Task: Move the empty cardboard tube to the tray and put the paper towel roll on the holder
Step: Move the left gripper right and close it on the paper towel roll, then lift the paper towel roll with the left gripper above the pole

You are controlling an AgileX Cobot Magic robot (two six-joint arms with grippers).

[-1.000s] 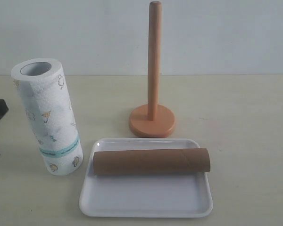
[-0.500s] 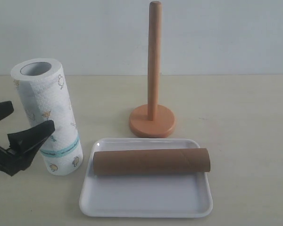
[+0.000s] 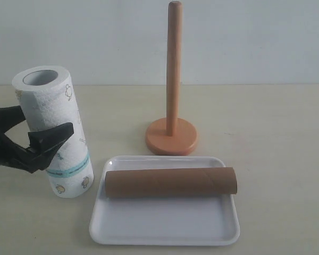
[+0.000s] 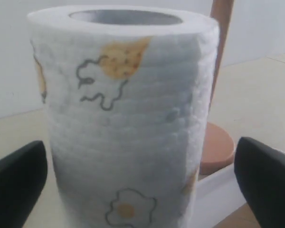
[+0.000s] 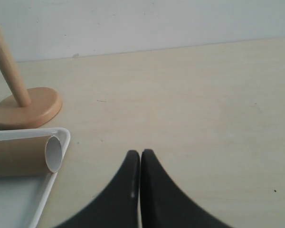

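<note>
Left pincer (image 3: 45,123) moved in from the left edge of the surface (image 3: 276,133), now straddles the paper towel roll (image 3: 50,103), prongs apart, no contact seen. Cardboard tube (image 3: 170,182) already in the tray (image 3: 165,226) near the front edge. Next: clamp, lift clear of the holder (image 3: 173,79) top, thread core. Right pincer (image 5: 140,164) together, idle.

Soft, even light from overhead fills all three views. We see only faint shadows: a pale band beneath the empty cardboard tube (image 3: 170,182) on the tray (image 3: 165,234), and a thin ring around the holder (image 3: 171,137) base on the bench (image 3: 276,138). A small highlight glints on the tray's rim. In the left wrist view the paper towel roll (image 4: 128,118) looms close and slightly soft, and the dark fingers (image 4: 263,183) of the left end effector (image 4: 137,190) lose all detail.
</note>
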